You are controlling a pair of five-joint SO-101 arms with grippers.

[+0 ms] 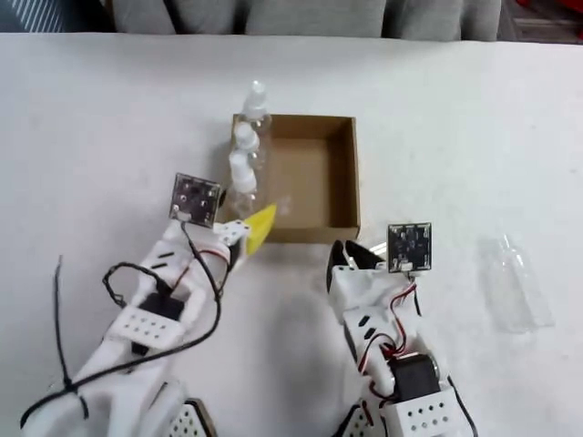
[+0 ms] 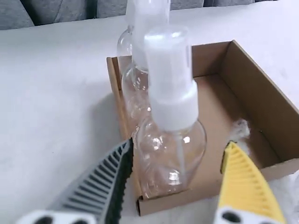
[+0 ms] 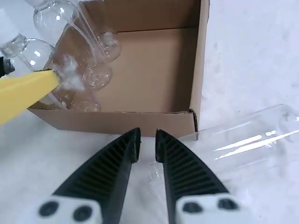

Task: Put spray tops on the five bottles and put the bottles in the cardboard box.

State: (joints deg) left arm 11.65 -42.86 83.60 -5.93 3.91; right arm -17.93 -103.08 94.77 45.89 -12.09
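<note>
3 capped bottles point(image 1: 246, 137) stand inside the cardboard box point(image 1: 344, 173), along its left wall.
The left gripper point(image 2: 178, 151) is apart around the nearest bottle point(image 2: 170, 135); the right gripper point(image 3: 147, 139) is nearly together, holding nothing; 1 uncapped bottle point(image 1: 516, 282) lies near the table's point(image 1: 109, 109) right edge.

A white table point(image 1: 91, 118) spreads across the high view, its surface plain and matte. Along its far edge runs a row of grey upholstered cushions point(image 1: 310, 14) with dark seams between them. The same grey upholstery shows beyond the table's edge in the left wrist view. At the far left corner of the high view lies a blue-and-white striped patch point(image 1: 36, 14), too cropped to identify. At the far right corner is a sliver of something red point(image 1: 551, 7).
</note>
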